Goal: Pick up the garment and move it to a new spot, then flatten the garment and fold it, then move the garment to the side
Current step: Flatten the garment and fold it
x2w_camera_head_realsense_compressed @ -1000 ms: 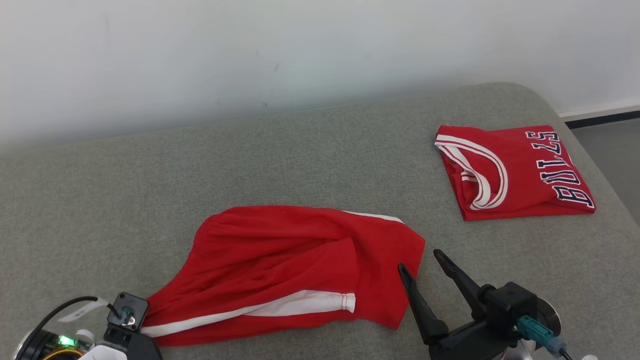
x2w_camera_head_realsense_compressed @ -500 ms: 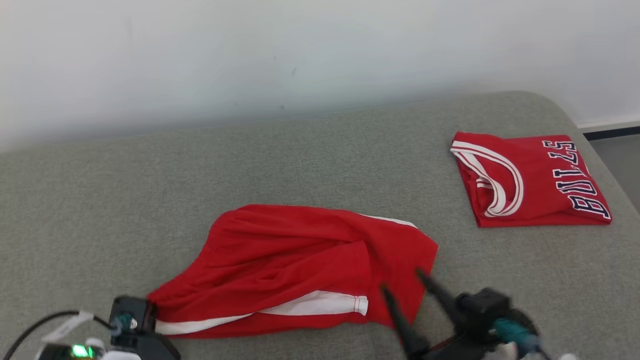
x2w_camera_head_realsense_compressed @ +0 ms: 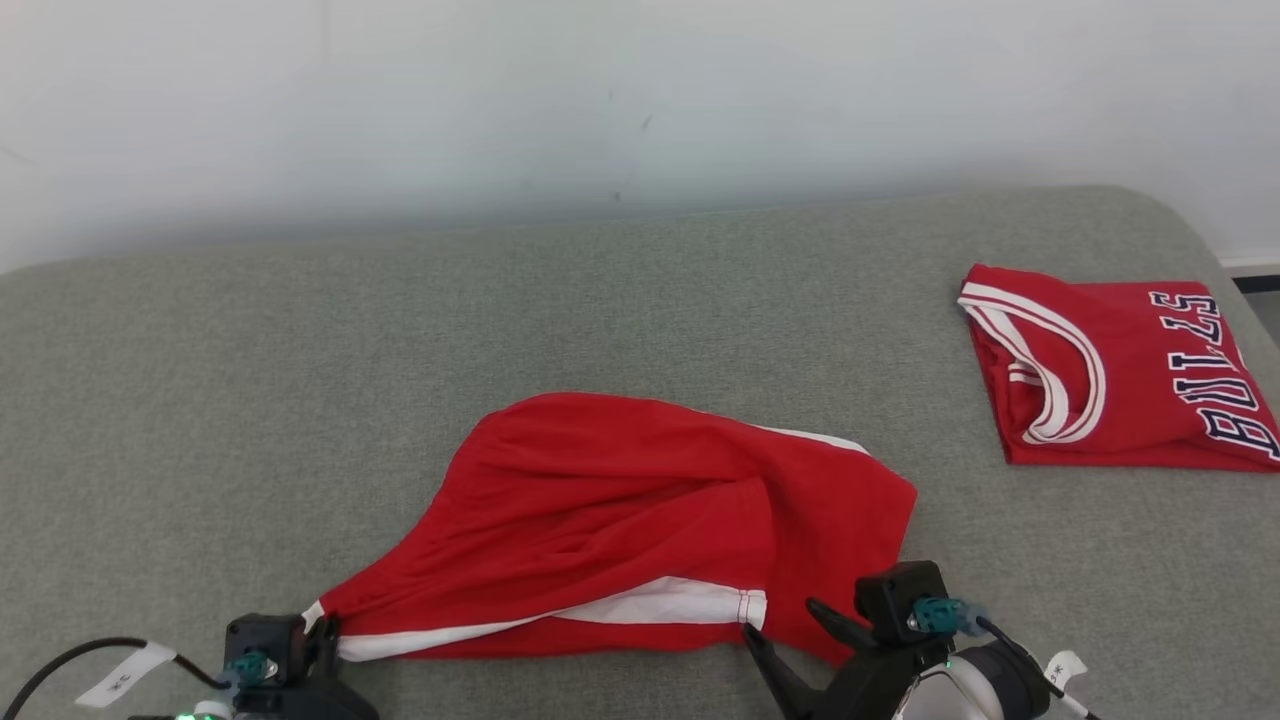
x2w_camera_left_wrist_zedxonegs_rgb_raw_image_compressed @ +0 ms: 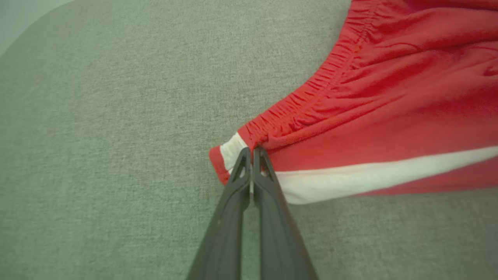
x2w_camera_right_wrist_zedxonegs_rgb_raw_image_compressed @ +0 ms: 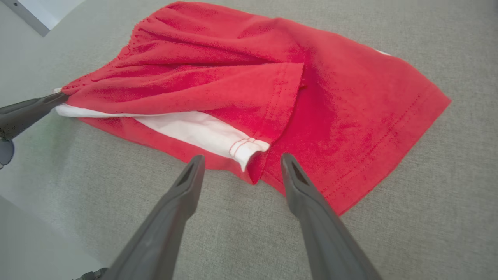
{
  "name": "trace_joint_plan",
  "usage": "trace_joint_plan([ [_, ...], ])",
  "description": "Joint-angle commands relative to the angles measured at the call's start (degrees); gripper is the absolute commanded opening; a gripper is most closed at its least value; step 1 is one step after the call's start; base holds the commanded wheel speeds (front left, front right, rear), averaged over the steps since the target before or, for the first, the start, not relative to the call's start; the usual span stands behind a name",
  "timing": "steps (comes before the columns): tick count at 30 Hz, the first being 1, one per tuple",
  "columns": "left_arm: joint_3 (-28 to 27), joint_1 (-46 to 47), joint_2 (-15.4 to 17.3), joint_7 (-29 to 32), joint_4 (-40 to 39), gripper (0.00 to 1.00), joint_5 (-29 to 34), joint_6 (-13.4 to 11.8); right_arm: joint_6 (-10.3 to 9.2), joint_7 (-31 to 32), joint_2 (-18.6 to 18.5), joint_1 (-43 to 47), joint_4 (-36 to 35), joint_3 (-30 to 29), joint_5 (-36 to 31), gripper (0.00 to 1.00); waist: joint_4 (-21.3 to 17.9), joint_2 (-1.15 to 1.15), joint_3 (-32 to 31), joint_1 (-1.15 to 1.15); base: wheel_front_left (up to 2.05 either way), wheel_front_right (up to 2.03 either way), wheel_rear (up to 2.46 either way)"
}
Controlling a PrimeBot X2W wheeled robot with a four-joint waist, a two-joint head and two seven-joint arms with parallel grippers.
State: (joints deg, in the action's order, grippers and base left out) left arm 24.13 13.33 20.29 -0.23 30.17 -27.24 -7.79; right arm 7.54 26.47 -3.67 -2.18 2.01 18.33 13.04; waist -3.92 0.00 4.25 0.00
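Now, soft, floppy red shorts [x2w_camera_head_realsense_compressed: 620, 510] sit lower centre on the grey cushion [x2w_camera_head_realsense_compressed: 300, 400]; left gripper [x2w_camera_left_wrist_zedxonegs_rgb_raw_image_compressed: 251, 152] pinches the waistband corner [x2w_camera_left_wrist_zedxonegs_rgb_raw_image_compressed: 229, 151], right gripper [x2w_camera_right_wrist_zedxonegs_rgb_raw_image_compressed: 242, 157] gapes wide beside the hem [x2w_camera_right_wrist_zedxonegs_rgb_raw_image_compressed: 249, 147]. I'd grab that corner.

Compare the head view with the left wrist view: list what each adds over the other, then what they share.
Head view adds: the folded red jersey with navy lettering at far right, and the right gripper, jaws open, at the hem of the red shorts with a white side stripe. Left wrist view adds: the gathered elastic waistband in close detail, and the left gripper with jaws shut on the white-striped waistband corner. Both share: those shorts, the left gripper at that corner, and the grey fabric surface.
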Motion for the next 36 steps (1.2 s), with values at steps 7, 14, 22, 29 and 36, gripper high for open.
trace_joint_plan([
  [7, 1.0, 3.5, -1.2, -1.2, 2.7, 0.0, 0.7, 0.6, -0.13, 1.4, 0.8, -3.6, 5.4, -0.2, 1.1, 1.0, 2.1, 0.0, 1.0, 0.0, 0.0, 0.0, 0.0],
  [14, 1.4, 3.3, -1.3, -0.2, 0.7, 0.0, 0.8, -0.5, -0.13, 0.6, 0.8, -5.6, 9.4, 0.4, 4.4, 0.67, 2.6, 0.0, 1.5, 0.0, 0.0, 0.0, 0.0],
  [22, 2.1, 2.1, -1.3, 1.5, -2.8, 0.0, 0.9, -2.0, -0.13, -1.0, 0.8, -7.2, 12.8, 0.4, 6.8, 0.6, 2.9, 0.0, 1.7, 0.0, 0.0, 0.0, 0.0],
  [29, 2.5, 1.3, -1.0, 3.0, -6.0, 0.0, 0.8, -3.4, -0.13, -4.1, 0.8, -10.2, 16.0, 1.4, 8.1, 0.0, 3.0, 0.0, 1.5, 0.0, 0.0, 0.0, 0.0],
  [36, -3.3, 0.9, -5.2, -1.2, -10.3, 0.0, -6.6, -3.9, -0.14, -6.3, 0.8, -12.4, 13.4, -0.8, 5.0, 0.0, 3.0, 0.0, 0.4, 0.0, 0.0, 0.0, 0.0],
])
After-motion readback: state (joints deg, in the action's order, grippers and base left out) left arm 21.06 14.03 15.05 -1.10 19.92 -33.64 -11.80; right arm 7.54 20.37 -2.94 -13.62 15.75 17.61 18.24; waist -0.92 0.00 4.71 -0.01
